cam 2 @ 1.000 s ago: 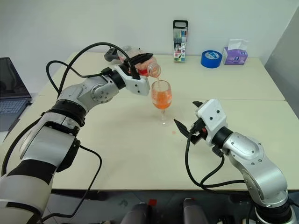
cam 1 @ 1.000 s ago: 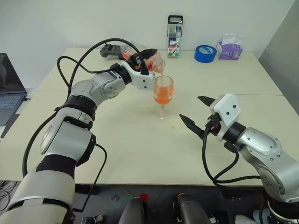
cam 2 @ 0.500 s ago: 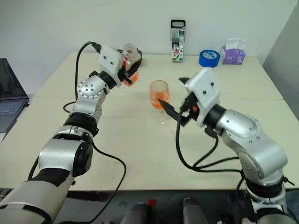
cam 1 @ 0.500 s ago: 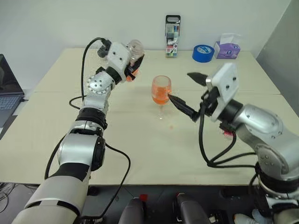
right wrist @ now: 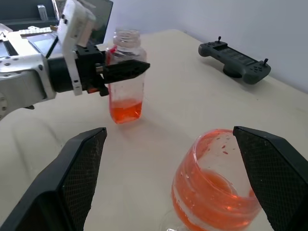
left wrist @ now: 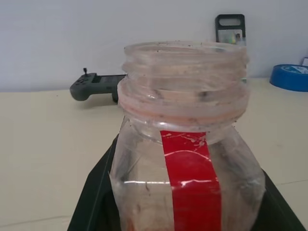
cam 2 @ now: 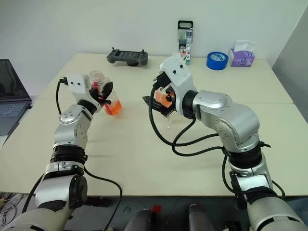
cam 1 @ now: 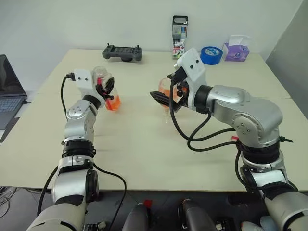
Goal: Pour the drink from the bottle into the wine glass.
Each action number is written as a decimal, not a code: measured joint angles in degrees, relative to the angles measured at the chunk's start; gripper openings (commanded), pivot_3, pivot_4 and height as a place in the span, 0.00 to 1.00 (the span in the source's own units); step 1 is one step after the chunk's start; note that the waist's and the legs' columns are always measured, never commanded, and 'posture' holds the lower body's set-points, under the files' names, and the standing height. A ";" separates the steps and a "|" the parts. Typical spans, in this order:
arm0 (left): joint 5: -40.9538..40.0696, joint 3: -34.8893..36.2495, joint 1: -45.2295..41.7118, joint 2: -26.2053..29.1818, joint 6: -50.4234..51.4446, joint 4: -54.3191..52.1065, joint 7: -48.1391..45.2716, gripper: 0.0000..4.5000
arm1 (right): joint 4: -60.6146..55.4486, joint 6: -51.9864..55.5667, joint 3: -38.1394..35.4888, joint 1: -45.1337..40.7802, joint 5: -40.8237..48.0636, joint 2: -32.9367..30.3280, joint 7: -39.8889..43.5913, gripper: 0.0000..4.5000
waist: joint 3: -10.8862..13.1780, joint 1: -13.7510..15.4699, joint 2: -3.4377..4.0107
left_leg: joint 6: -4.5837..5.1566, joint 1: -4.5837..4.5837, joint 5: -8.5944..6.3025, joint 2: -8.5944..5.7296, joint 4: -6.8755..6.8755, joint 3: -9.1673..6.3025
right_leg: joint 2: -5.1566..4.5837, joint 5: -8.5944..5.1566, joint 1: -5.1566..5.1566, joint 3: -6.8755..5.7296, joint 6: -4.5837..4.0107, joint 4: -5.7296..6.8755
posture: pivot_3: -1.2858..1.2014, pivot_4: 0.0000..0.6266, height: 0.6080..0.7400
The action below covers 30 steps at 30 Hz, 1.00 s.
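The beige table [cam 1: 144, 144] carries everything, with a seam running across its middle. Off its left edge sits an open laptop [cam 1: 9, 89]. The right gripper [right wrist: 168, 178] reaches in level over the centre of the table, its two black fingers [right wrist: 79, 178] spread wide on either side of the wine glass [right wrist: 214, 185] and clear of the bowl. The glass stands upright near the table's middle, its rounded bowl mostly full of the orange-red drink [right wrist: 211, 202]. The left gripper [cam 1: 107, 90] is well to the left of the glass, fingers pinching the bottle [cam 2: 102, 94] at mid-height. The bottle is upright and uncapped, its open threaded neck [left wrist: 185, 79] on top, a red label strip [left wrist: 190, 183] running down its side, and a shallow layer of orange liquid left at the bottom; whether its base touches the table I cannot tell. Along the far edge lie a dark grey game controller [cam 1: 122, 52], a tall clear marker case [cam 1: 179, 42], a roll of blue tape [cam 1: 211, 55] and a purple tissue box [cam 1: 236, 49]
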 measured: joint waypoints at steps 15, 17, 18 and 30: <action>0.38 -1.01 2.16 -0.30 0.05 1.06 0.26 0.94 | 0.90 -0.90 0.51 0.09 -0.85 0.04 2.11 1.00 | -0.01 -0.20 -0.01 | 0.01 0.01 0.00 0.00 -0.03 0.03 | -0.03 0.00 -0.02 0.02 0.00 -0.01 | 0.52 0.24 1.00; 0.43 -1.11 2.75 -0.30 0.41 1.05 0.31 0.99 | 0.91 -0.90 0.51 0.15 -1.21 0.04 2.03 1.00 | -0.01 -0.21 -0.01 | 0.01 0.01 0.00 0.00 -0.03 0.02 | -0.03 0.00 -0.01 0.01 0.00 -0.02 | 0.52 0.24 1.00; 0.45 -1.14 2.88 -0.30 0.47 1.00 0.33 0.99 | 0.90 -0.91 0.51 0.15 -1.37 0.04 2.02 1.00 | -0.01 -0.20 -0.01 | 0.01 0.01 0.00 0.00 -0.03 0.02 | -0.03 0.00 -0.01 0.02 0.00 -0.02 | 0.52 0.24 1.00; 1.17 -1.93 7.82 -0.12 5.37 -7.26 1.33 0.99 | 1.36 -1.96 0.50 0.22 -3.24 -0.82 3.21 1.00 | -0.01 -0.20 -0.01 | 0.01 0.01 -0.01 0.01 -0.05 0.02 | -0.03 0.00 -0.01 0.02 0.00 -0.03 | 0.52 0.24 1.00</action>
